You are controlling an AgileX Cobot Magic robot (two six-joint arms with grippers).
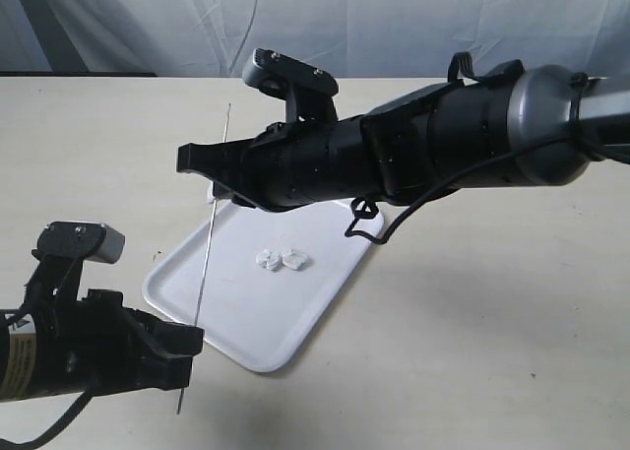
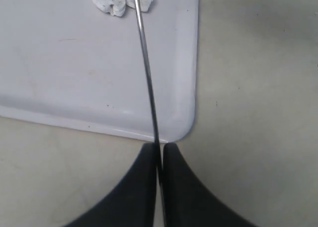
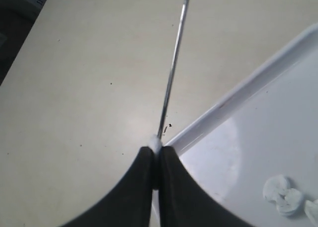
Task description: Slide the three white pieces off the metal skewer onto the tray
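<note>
The thin metal skewer (image 1: 206, 263) slants over the left end of the white tray (image 1: 258, 324). My left gripper (image 1: 189, 348) is shut on the skewer's near end (image 2: 149, 78), just off the tray's corner (image 2: 74, 63). My right gripper (image 1: 219, 189) is shut on one white piece (image 3: 155, 143) still threaded on the skewer (image 3: 174, 63), above the tray's rim (image 3: 238, 95). Two other white pieces (image 1: 282, 260) lie loose side by side on the tray, and the left wrist view shows those two pieces (image 2: 115, 0) behind the rod. In the exterior view the pinched piece is mostly hidden by the right gripper, with a bit of white showing at its fingertips.
The tray lies at an angle on a plain beige table (image 1: 472, 312). The bulky right arm (image 1: 423, 145) reaches across the middle above the tray's far end. A white cloth backdrop (image 1: 345, 22) hangs behind the table's far edge.
</note>
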